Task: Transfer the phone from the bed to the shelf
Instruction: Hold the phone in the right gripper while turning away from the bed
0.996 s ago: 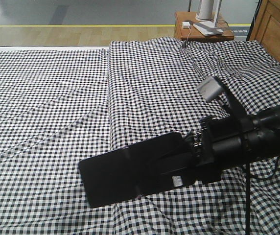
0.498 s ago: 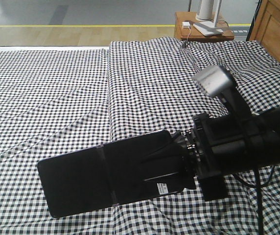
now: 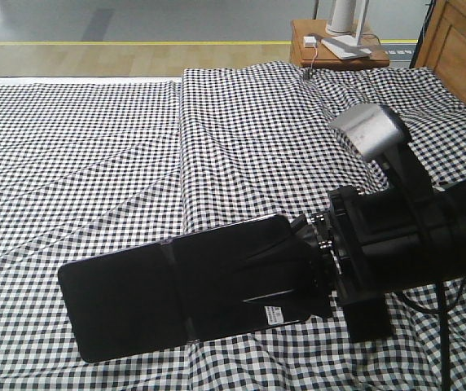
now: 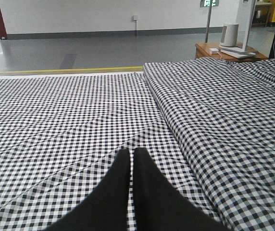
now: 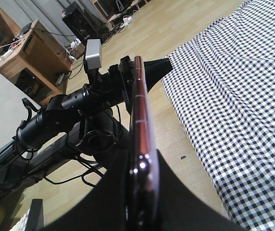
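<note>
The phone (image 3: 184, 285), flat, glossy black and creased down the middle, hangs just above the gingham bed (image 3: 94, 147). A white barcode sticker shows near its gripped end. My right gripper (image 3: 302, 269) is shut on the phone's right end. In the right wrist view the phone (image 5: 140, 120) stands edge-on, its pinkish metal rim between the two black fingers of the right gripper (image 5: 143, 161). My left gripper (image 4: 131, 151) hovers over the bed (image 4: 80, 110), shut with nothing in it. The left arm (image 5: 80, 106) shows beyond the phone. The shelf is out of view.
A wooden nightstand (image 3: 339, 45) with a white device stands past the bed's far edge. The brown headboard (image 3: 461, 41) is at the far right. Beside the bed lies wooden floor (image 5: 185, 29), with wooden furniture (image 5: 36, 48) and cables further off.
The right gripper has lifted the phone higher, clear of the cloth. Over the last half second it barely shifted.
</note>
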You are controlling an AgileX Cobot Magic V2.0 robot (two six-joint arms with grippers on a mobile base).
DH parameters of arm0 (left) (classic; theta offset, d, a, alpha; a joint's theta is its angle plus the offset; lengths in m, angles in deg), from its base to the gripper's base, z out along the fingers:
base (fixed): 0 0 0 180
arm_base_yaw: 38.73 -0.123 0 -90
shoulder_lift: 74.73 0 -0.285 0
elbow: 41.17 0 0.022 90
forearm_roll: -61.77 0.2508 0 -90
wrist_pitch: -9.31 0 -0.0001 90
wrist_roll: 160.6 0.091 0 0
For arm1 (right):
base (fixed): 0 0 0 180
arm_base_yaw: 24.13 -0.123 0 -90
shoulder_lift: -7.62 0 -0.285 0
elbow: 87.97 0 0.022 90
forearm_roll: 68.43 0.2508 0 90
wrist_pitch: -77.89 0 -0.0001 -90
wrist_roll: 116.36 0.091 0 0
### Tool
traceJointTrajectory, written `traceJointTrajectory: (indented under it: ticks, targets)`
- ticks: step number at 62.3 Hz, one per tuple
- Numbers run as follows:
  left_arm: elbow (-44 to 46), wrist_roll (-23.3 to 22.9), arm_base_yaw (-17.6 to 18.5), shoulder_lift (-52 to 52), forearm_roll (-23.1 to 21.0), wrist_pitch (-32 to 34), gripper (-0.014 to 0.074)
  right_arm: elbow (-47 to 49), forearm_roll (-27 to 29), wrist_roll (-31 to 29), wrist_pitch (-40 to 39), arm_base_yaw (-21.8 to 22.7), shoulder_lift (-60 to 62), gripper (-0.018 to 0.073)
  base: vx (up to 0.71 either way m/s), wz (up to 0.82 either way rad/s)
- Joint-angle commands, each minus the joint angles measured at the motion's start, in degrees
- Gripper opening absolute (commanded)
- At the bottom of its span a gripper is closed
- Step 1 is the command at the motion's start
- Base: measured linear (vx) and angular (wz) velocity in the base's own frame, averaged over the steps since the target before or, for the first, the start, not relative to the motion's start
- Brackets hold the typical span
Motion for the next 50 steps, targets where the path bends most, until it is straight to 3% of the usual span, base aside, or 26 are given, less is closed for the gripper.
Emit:
traceJointTrajectory:
  ticks: [1, 50]
  targets:
    - [-0.14, -0.22, 0.23, 0.34, -0.52, 4.26, 0.0001, 1.37, 5.51, -0.67, 4.02, 0.12, 1.56, -0.0001, 0.00, 0.00]
    - [-0.14, -0.22, 0.23, 0.34, -0.52, 4.26, 0.0001, 1.37, 5.51, -0.67, 4.02, 0.12, 1.56, -0.0001, 0.00, 0.00]
